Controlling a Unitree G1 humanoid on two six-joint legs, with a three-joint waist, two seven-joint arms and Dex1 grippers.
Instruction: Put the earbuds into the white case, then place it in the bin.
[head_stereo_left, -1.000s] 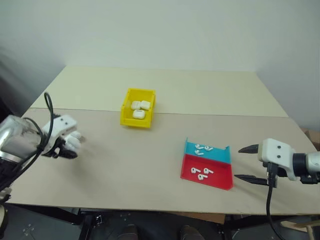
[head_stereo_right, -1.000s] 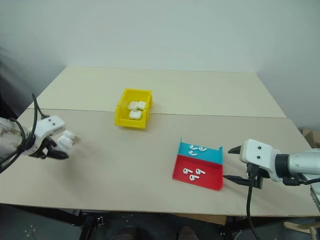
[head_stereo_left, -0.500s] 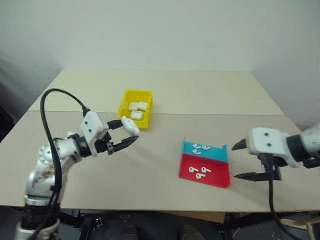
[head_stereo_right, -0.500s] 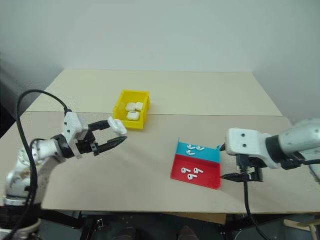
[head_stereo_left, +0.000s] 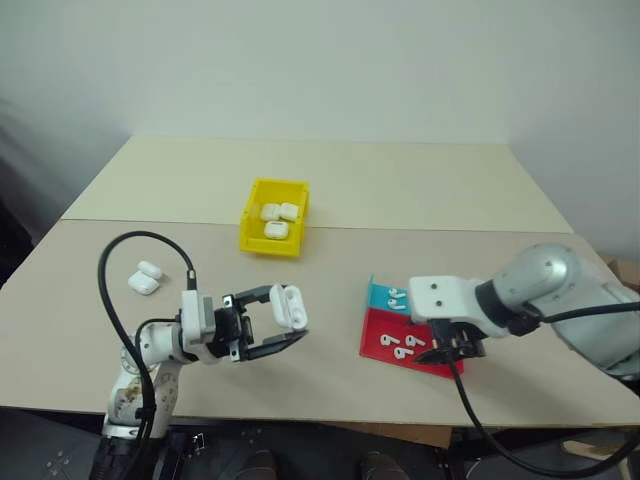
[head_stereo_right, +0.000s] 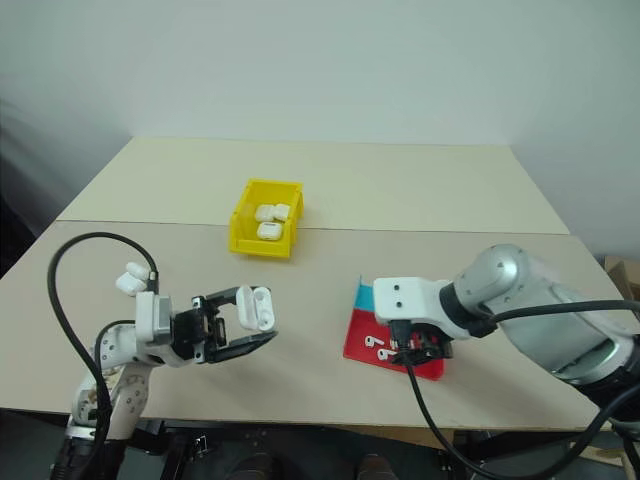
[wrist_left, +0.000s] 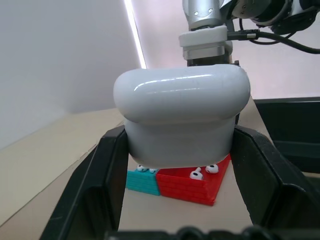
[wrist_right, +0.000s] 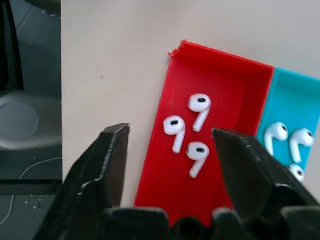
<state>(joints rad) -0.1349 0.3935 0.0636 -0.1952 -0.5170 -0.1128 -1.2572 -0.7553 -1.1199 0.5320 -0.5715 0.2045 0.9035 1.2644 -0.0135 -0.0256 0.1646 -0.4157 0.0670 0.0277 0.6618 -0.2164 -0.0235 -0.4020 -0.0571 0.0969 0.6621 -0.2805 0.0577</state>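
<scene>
The left gripper (head_stereo_left: 282, 322), two black fingers on a white wrist, was clamped on a small glossy white rounded earbud case (head_stereo_left: 289, 306) with its hinged lid open, held above the beige wooden table (head_stereo_left: 330, 280) near the front edge, left of centre. From the left wrist camera, that white case (wrist_left: 181, 117) sat squeezed between both black fingers (wrist_left: 95, 185), bulging out above them.

Over on the right, the right gripper (wrist_right: 170, 160) pointed down at the flat red-and-blue plastic tray (head_stereo_left: 400, 325), which lay near the front edge, right of centre. Its two fingers stood apart, spread either side of three tiny white glossy earbuds (wrist_right: 192, 132) with short stems lying in the red compartment, with nothing between the fingers. More earbuds of the same kind (wrist_right: 287, 140) lay in the blue compartment next to it.

The small bright yellow rectangular plastic bin (head_stereo_left: 255, 240) stood upright around the middle of the table, left of centre, well apart from both grippers, with three white cases (head_stereo_left: 275, 217) inside it. Two more white cases (head_stereo_left: 146, 278) rested touching each other on the bare table towards the left edge, near the looping black cable (head_stereo_left: 115, 300) of the left arm.
</scene>
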